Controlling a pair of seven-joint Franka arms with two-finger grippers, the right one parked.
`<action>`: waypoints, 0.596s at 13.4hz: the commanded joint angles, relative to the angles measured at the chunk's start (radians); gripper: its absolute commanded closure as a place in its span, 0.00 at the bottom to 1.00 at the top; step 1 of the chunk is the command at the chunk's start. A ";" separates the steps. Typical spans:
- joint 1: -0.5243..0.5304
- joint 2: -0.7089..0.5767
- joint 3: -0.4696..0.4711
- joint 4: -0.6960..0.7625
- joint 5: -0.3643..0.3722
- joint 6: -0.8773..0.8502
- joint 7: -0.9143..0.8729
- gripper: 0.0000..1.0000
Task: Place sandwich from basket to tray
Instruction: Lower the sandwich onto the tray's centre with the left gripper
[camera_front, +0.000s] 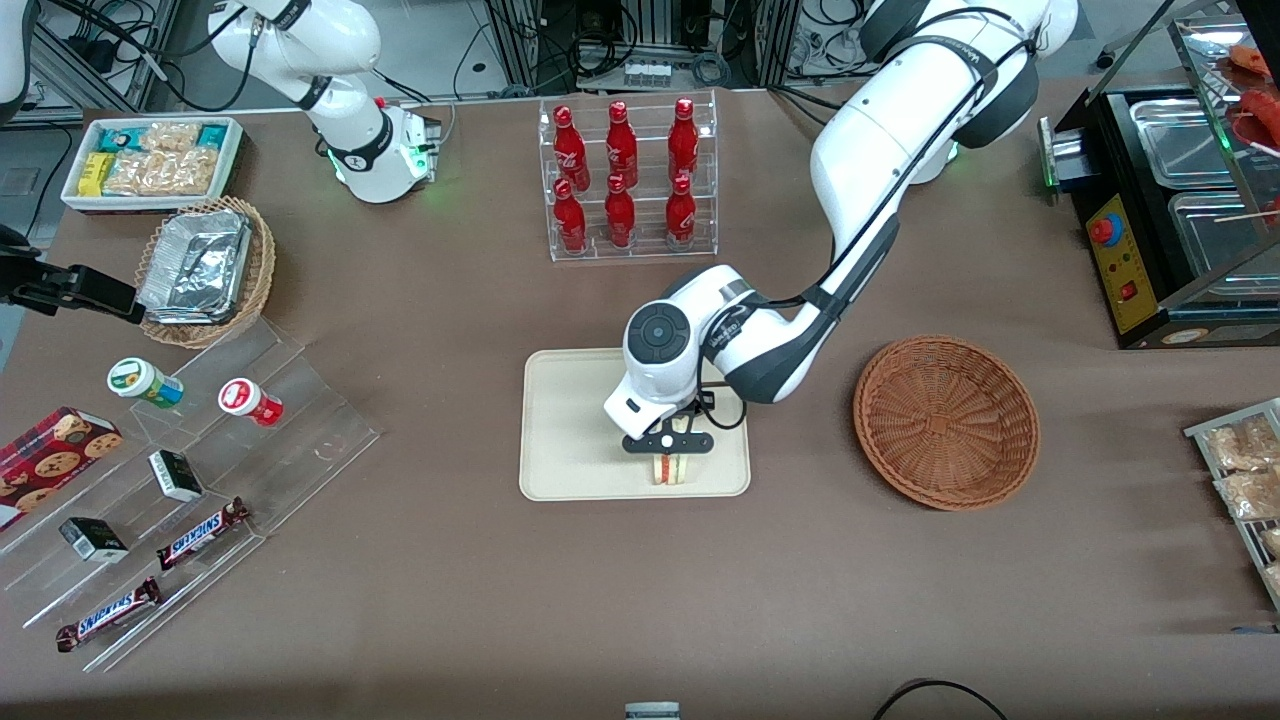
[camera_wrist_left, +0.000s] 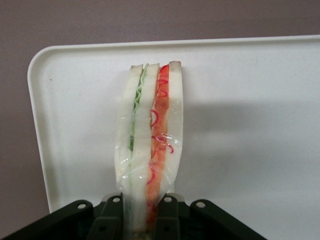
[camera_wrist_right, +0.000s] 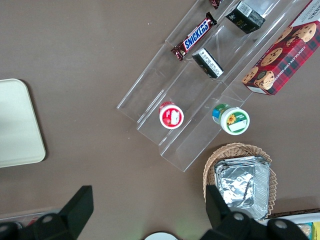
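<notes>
Now the gripper (camera_front: 668, 447) is clamping the sandwich (camera_front: 669, 468) at the tray's (camera_front: 570, 420) five o'clock; lowering gently before releasing should keep it upright.

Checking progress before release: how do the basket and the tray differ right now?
The basket is round, reddish-brown wicker and holds nothing; the tray is flat, cream, rectangular, with the sandwich over it, edge up, in the gripper. Both sit on the table.
</notes>
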 joint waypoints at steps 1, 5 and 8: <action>-0.017 0.015 0.009 0.035 0.011 -0.012 -0.002 0.68; -0.017 0.015 0.009 0.030 0.013 -0.012 -0.045 0.00; -0.017 0.015 0.009 0.032 0.013 -0.012 -0.047 0.00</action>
